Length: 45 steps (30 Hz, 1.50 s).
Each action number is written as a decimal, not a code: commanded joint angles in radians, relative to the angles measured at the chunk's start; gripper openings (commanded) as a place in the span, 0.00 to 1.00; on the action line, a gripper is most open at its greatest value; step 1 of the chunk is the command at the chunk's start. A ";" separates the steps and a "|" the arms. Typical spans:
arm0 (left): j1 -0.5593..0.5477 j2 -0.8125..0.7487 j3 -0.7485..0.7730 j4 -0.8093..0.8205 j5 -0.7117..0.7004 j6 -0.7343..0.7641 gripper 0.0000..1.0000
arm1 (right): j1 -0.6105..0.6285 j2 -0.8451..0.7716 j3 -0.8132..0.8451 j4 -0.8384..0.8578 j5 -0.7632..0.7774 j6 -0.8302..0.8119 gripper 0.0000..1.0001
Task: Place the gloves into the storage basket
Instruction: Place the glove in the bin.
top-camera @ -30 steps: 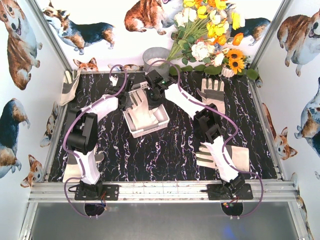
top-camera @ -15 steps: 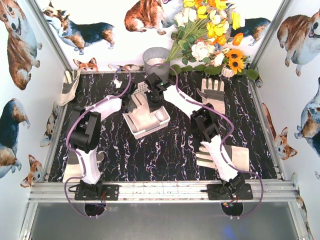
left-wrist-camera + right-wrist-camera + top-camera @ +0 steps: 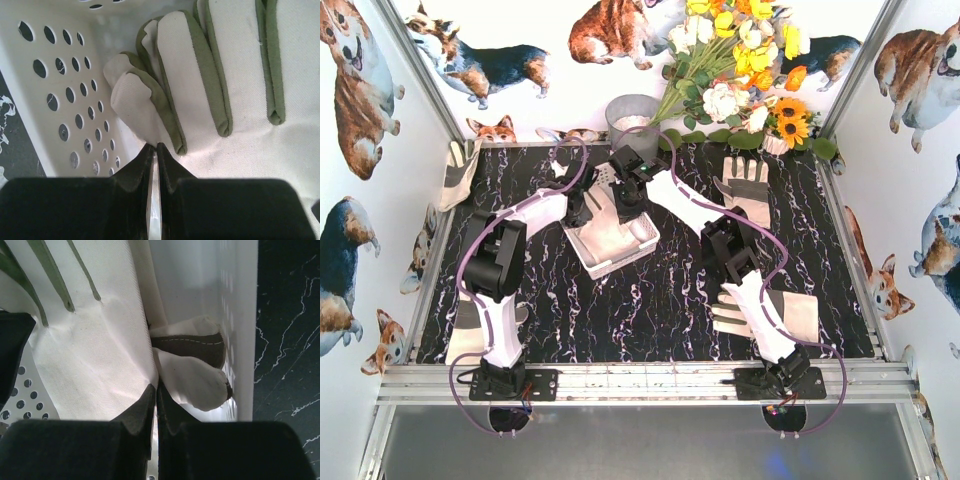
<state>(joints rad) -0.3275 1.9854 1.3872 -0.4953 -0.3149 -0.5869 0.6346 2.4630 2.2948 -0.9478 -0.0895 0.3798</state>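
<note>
An edge glove (image 3: 457,172) lies at the left border of the counter (image 3: 650,300), well out to the left of the left hand (image 3: 154,148). That hand is closed, its black jaws meeting with only a sliver between them, tips down inside the basket (image 3: 603,266). The tips touch the glove (image 3: 240,75) lying in the basket, at the cloth beside its shortest digit; whether any cloth is caught between them cannot be told. Just left of this hand stands the basket's holed wall; ahead of it the glove's cream digits, edged in grey-green, lie flat.

The basket sits on the counter under both hands, which stand close together over its far end. The right hand (image 3: 154,387), just right of the left one, is closed as well. Its tips press on the glove's cream palm and creases run in towards them; whether it pinches the cloth cannot be told. Just right of this hand, against the basket's white wall, lie a stitched grey patch and a rounded cream tip; whether they belong to the same glove cannot be told.

Beyond the hands stands a grey bucket (image 3: 632,118), with flowers (image 3: 735,60) to its right. A far glove (image 3: 745,188) lies flat on the counter to the right of the right hand. A near glove (image 3: 795,312) lies well apart from that hand, partly under the right arm near its base.
</note>
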 commanded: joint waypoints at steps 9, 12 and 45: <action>0.001 0.101 0.062 0.055 0.038 0.103 0.00 | -0.001 -0.074 -0.113 0.003 0.006 0.144 0.00; 0.002 0.104 0.063 0.097 0.061 0.123 0.00 | -0.001 -0.094 -0.146 0.006 0.004 0.183 0.00; 0.003 -0.456 -0.120 0.092 -0.045 0.239 0.57 | -0.021 -0.540 -0.427 0.226 -0.110 0.011 0.58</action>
<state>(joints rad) -0.3260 1.6367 1.3193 -0.3573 -0.2874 -0.3637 0.6258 2.0708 1.9739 -0.7990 -0.1825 0.4667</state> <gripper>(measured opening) 0.556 0.570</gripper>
